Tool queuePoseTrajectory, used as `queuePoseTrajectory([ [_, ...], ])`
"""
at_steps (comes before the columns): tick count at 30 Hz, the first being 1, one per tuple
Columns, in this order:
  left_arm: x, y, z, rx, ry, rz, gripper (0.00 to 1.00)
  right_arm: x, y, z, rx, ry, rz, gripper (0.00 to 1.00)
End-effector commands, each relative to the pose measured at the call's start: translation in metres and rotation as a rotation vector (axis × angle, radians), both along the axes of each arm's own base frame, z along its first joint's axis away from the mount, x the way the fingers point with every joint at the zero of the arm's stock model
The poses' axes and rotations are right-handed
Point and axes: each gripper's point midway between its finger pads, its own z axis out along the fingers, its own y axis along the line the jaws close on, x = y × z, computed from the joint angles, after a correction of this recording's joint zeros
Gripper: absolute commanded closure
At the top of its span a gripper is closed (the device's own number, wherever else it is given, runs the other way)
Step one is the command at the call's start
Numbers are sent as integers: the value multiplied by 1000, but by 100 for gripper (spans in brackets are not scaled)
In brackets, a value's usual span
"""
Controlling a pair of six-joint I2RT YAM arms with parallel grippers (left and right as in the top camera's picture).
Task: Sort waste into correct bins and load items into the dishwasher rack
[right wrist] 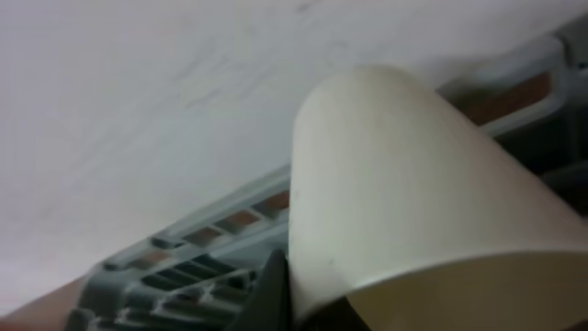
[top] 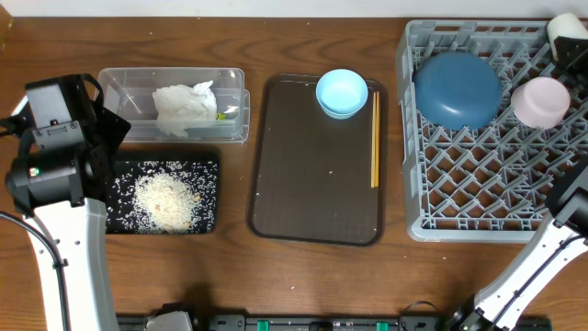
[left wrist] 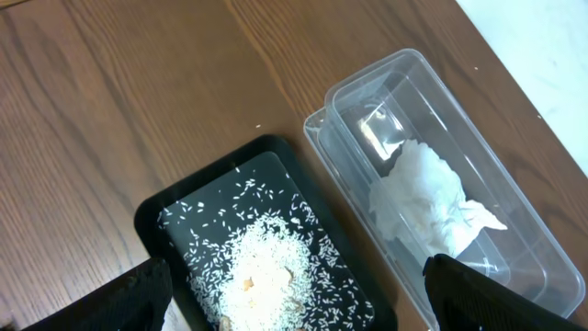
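The left gripper [left wrist: 296, 267] is held open over the rice [left wrist: 262, 262]. The right gripper [right wrist: 280, 294], pressed beside a white cup [right wrist: 413, 184], is shut.

A brown wooden table [top: 230, 276] is filling nearly the whole overhead frame, its grain running left to right and its surface catching soft, even light. A pale strip [top: 276, 5] is showing along the top edge, beyond the far side of the table. In the left wrist view, a white surface [left wrist: 542, 55] is lying past the table edge at the upper right. A blank pale wall [right wrist: 138, 110] is taking up the upper left of the right wrist view.
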Motion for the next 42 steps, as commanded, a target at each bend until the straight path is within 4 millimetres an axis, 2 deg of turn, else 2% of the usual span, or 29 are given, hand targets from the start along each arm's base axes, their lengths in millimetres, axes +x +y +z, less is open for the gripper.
queuePoseTrajectory([
  [1, -2, 5, -2, 8, 7, 27, 10, -5, -3, -20, 125, 67, -29, 99],
  [6, -2, 5, -2, 8, 7, 27, 10, -15, -16, -14, 140, 63, -37, 94],
  [13, -2, 5, -2, 8, 7, 27, 10, -37, -28, -32, 220, 160, -75, 87],
  [17, -2, 5, -2, 8, 7, 27, 10, -48, -30, -28, 226, 180, -67, 85],
  [21, -2, 5, -2, 8, 7, 27, 10, -60, -36, -8, 192, 183, -78, 80],
  [26, -2, 5, -2, 8, 7, 27, 10, -78, -49, 25, 95, 229, -175, 79],
  [32, -2, 5, -2, 8, 7, 27, 10, -113, -76, 60, -76, 351, -409, 80],
  [35, -2, 5, -2, 8, 7, 27, 10, -122, -88, 69, -138, 377, -492, 70],
  [37, -2, 5, -2, 8, 7, 27, 10, -128, -97, 65, -172, 414, -550, 48],
  [38, -2, 5, -2, 8, 7, 27, 10, -134, -102, 60, -188, 446, -583, 43],
  [42, -2, 5, -2, 8, 7, 27, 10, -165, -122, 38, -277, 615, -734, 41],
])
